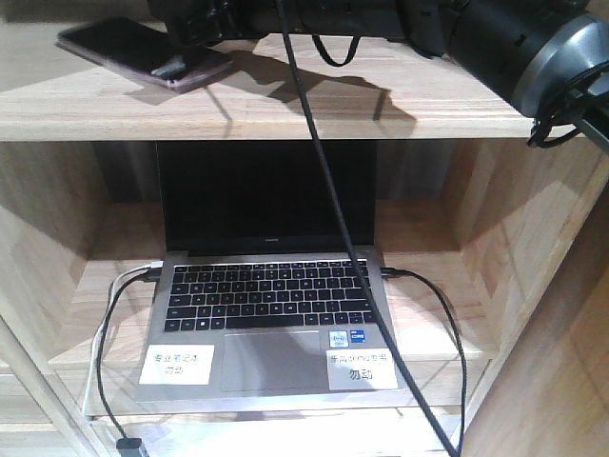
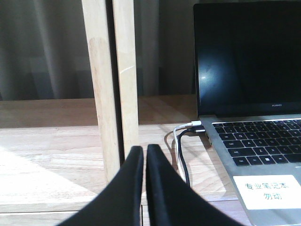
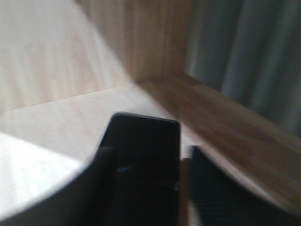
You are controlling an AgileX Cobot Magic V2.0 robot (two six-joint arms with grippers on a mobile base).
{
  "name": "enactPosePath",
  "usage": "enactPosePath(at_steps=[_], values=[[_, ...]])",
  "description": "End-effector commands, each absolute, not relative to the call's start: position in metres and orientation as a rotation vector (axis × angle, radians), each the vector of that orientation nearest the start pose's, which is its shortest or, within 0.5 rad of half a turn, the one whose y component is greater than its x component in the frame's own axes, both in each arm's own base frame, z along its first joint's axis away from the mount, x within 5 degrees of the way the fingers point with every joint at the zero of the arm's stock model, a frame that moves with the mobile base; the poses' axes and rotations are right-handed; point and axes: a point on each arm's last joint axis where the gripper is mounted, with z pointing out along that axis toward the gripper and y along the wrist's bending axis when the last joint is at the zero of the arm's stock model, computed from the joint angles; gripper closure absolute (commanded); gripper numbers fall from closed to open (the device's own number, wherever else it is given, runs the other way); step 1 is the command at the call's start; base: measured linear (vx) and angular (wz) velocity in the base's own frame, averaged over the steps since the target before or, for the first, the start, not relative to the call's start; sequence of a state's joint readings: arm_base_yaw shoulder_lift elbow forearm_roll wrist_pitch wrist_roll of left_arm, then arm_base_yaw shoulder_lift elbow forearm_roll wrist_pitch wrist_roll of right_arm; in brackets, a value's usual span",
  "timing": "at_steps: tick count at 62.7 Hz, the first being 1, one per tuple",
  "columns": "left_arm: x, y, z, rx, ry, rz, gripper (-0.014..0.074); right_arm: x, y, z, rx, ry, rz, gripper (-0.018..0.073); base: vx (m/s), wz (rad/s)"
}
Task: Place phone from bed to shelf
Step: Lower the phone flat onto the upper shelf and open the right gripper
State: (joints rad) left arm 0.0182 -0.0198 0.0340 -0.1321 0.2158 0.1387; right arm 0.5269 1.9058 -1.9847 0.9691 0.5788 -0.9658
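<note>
The phone, a thin black slab with a pinkish edge, lies flat on the top board of the light wood shelf, at the upper left. My right gripper reaches over its near end from the right. In the blurred right wrist view the phone rests between the fingers of the right gripper. It is open, with a strip of shelf board showing beside the right finger. My left gripper is shut and empty, low in front of the lower shelf board. The bed is out of view.
An open grey laptop with white stickers fills the lower compartment, and its screen stands to the right of my left gripper. White and black cables plug into its sides. A wooden upright stands just ahead of the left gripper. A black arm cable hangs across the front.
</note>
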Motion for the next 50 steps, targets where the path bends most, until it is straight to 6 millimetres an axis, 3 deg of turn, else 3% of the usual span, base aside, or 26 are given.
enactPosePath(at_steps=[1, 27, 50], values=[[0.056, -0.001, 0.19, 0.001, 1.629, -0.006, 0.0596, 0.362, 0.251, 0.458, -0.775, 1.494, 0.712, 0.0057, 0.0, 0.0], [0.056, -0.001, 0.19, 0.001, 1.629, -0.006, 0.0596, 0.357, 0.248, 0.461, -0.819, 1.499, 0.665, 0.0029, 0.0, 0.0], [0.056, -0.001, 0.19, 0.001, 1.629, -0.006, 0.0596, 0.334, 0.234, 0.489, -0.811, 1.47, 0.652, 0.0004, 0.0, 0.0]])
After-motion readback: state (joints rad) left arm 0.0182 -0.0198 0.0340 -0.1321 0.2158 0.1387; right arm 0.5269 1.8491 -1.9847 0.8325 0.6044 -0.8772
